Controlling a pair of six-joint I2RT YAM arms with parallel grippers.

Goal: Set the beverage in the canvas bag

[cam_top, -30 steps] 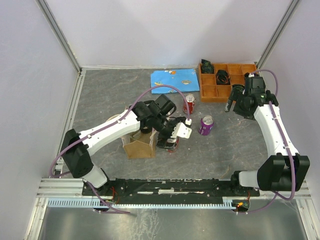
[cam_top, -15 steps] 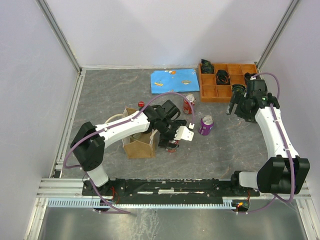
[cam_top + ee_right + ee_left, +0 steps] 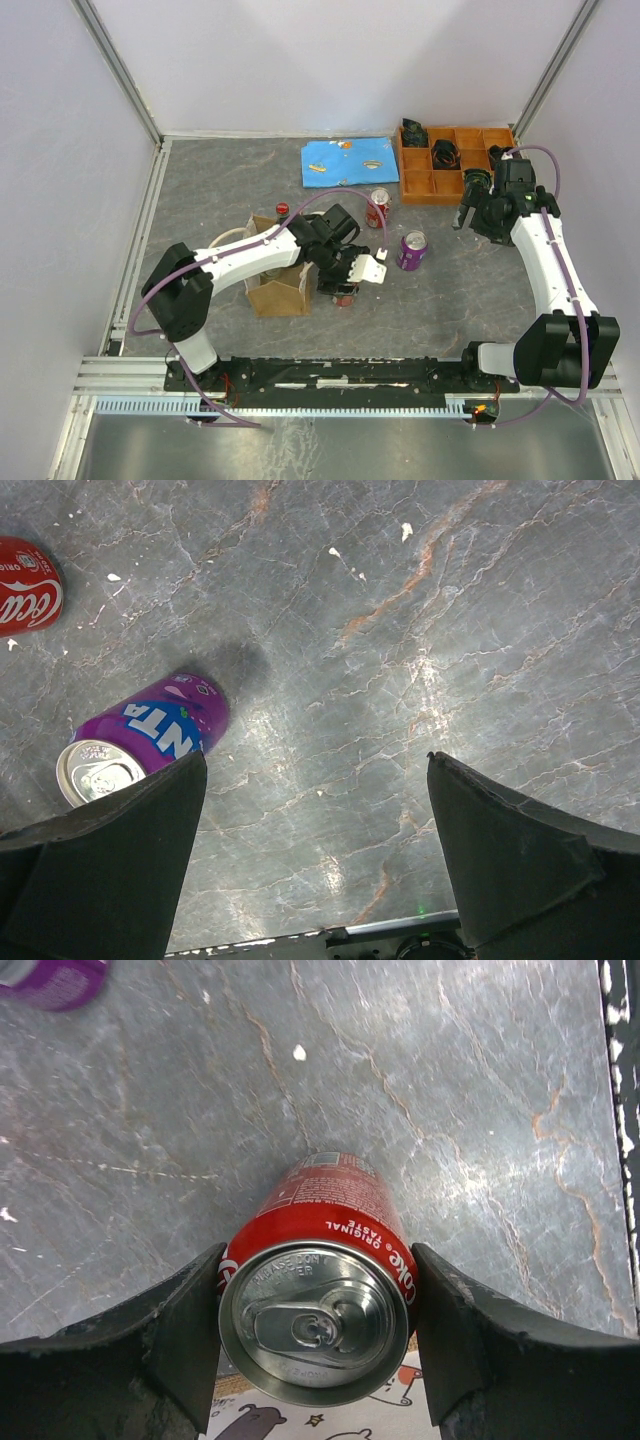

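**Red can gripped just right of the bag**

From above. Canvas bag (image 3: 278, 297) upright on the grey desk (image 3: 200, 190), its top partly hidden by the left arm reaching across it. Just right of the bag: left tool (image 3: 345, 285), pointing down, closed around a red cola can (image 3: 345, 294). Can outside the bag, close to its right wall. Farther right of the bag: purple can (image 3: 412, 250), upright. Beyond the bag and to its right: second red can (image 3: 378, 207), also upright. Well beyond the bag, toward the back wall: blue cloth (image 3: 348, 160), then an orange tray (image 3: 455, 165) with compartments. Far right of the bag, by the tray's near edge: right tool (image 3: 467, 208), held above the desk.

Left wrist. Looking down on the red cola can (image 3: 318, 1300), silver top, tab unopened. Dark fingers (image 3: 185, 1330) pressed against both flanks, no gap on either side: tool gripping the can. Cannot tell whether lifted or standing on the desk. Purple can (image 3: 50, 978) cut off at the upper left corner.

Right wrist. Right tool (image 3: 316, 760) spread wide, nothing but bare desk between its fingers (image 3: 110, 870). Purple can (image 3: 140, 735) near the finger on the picture's left. Second red can (image 3: 25, 585) at the upper left edge.
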